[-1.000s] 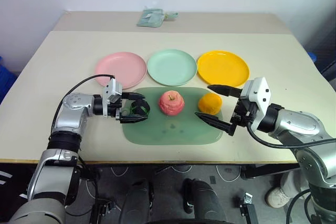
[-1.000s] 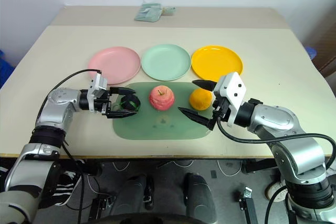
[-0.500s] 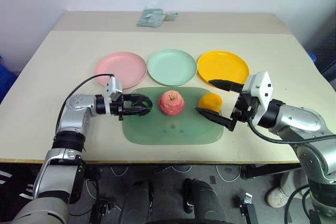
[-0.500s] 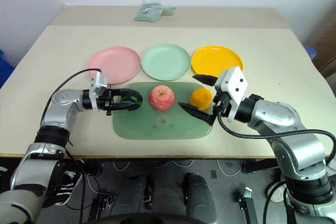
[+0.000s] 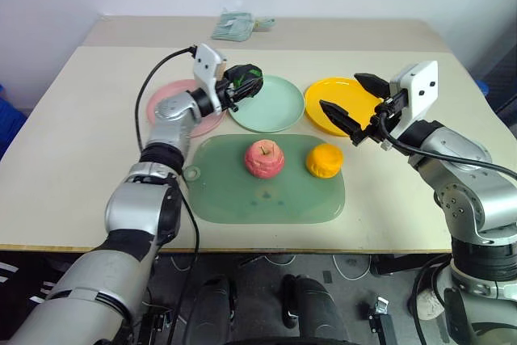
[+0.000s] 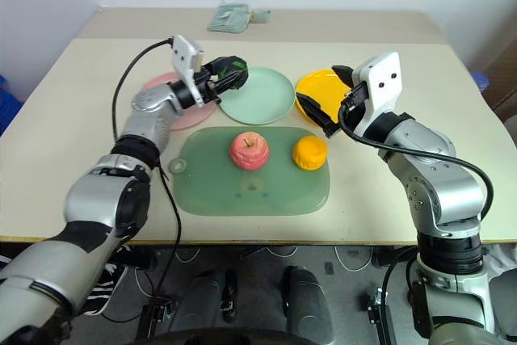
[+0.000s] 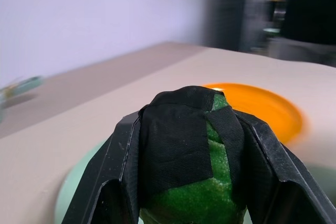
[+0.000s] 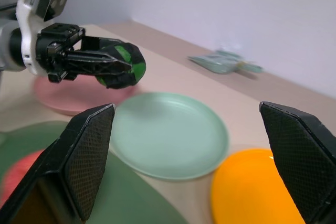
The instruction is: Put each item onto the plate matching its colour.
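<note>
L tool [image 5: 246,80] is clamped shut on the green-black lump [image 5: 249,78], fingers pinching it from both sides so it rides clear of the tabletop [image 5: 73,143]. It's held up over the left rim of the mint green plate [image 5: 275,107], w/ the pink plate [image 5: 174,103] just behind & below the wrist. Prob. reason for the high carry: lump has to clear the plate rim before a drop onto its matching colour. Wrist view confirms the lump fills the gap betw. the fingers, plate underneath.

R tool [image 5: 349,101] has its fingers spread wide, nothing in them, hovering above the yellow-orange plate [image 5: 359,103]. The yellow-orange fruit [image 5: 324,161] sits below & nearer the robot than the R tool, well apart from it, on the green mat [image 5: 218,195]. The pinkish-red apple [image 5: 265,158] is next to it on the mat, betw. both tools & lower; no tool touching it.

Judgement: lump nearly placed; fruit & apple not yet moved.
</note>
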You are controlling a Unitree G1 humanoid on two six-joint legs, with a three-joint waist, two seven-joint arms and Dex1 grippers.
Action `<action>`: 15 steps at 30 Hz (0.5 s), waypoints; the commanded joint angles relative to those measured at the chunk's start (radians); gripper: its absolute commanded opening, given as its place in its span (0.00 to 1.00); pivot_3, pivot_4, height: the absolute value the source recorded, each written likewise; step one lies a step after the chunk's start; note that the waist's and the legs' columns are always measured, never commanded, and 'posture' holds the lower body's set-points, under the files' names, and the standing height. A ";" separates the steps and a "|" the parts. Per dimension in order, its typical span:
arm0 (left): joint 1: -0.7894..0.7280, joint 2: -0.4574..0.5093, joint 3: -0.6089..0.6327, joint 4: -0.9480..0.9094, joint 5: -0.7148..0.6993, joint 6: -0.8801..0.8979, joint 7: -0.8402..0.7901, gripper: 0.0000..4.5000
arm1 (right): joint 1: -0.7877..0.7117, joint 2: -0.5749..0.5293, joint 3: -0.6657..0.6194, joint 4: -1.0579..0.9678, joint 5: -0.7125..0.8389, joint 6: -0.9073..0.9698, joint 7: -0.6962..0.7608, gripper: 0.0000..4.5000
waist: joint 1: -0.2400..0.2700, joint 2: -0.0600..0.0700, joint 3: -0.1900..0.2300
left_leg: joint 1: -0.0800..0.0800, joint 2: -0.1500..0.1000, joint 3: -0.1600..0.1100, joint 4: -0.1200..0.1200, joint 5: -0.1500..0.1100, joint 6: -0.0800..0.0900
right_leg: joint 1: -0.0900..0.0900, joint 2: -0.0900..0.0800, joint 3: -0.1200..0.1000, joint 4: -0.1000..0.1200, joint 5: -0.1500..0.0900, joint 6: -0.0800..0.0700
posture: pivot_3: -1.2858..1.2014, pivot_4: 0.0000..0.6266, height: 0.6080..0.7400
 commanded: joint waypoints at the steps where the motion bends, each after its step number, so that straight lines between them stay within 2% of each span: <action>1: -0.052 -0.032 0.021 0.059 0.033 -0.025 0.113 0.51 | 0.004 -0.006 -0.014 -0.033 -0.021 -0.011 -0.006 1.00 | -0.002 0.000 0.000 | 0.000 0.000 0.000 0.000 0.000 0.000 | 0.000 0.000 0.000 0.000 0.000 0.000 | 0.52 0.24 1.00; 6: -0.061 -0.068 0.026 0.097 0.069 -0.004 0.221 0.51 | 0.021 -0.006 -0.025 -0.056 -0.028 -0.003 -0.015 1.00 | -0.002 0.000 0.000 | 0.000 0.000 0.000 0.000 0.000 0.000 | 0.000 0.000 0.000 0.001 0.000 0.000 | 0.52 0.24 1.00; 9: -0.066 -0.085 0.060 0.101 0.050 0.033 0.198 0.70 | 0.031 -0.010 -0.031 -0.071 -0.028 0.002 -0.019 1.00 | -0.001 0.000 0.000 | 0.000 0.000 0.000 0.000 0.000 0.000 | 0.000 0.000 0.000 0.000 0.000 0.000 | 0.52 0.24 1.00; 12: -0.071 -0.086 0.074 0.090 0.060 -0.017 0.203 1.00 | 0.041 -0.014 -0.040 -0.085 -0.021 0.010 -0.020 1.00 | -0.001 0.000 0.000 | 0.000 0.000 0.000 0.000 0.000 0.000 | 0.000 0.000 0.000 0.000 0.000 0.000 | 0.52 0.24 1.00; 15: -0.077 -0.067 0.099 0.081 0.041 -0.030 0.145 1.00 | 0.047 -0.013 -0.044 -0.091 -0.013 0.017 -0.018 1.00 | -0.001 0.000 0.000 | 0.000 0.000 0.000 0.000 0.000 0.000 | 0.000 0.000 0.000 0.000 0.000 0.000 | 0.52 0.24 1.00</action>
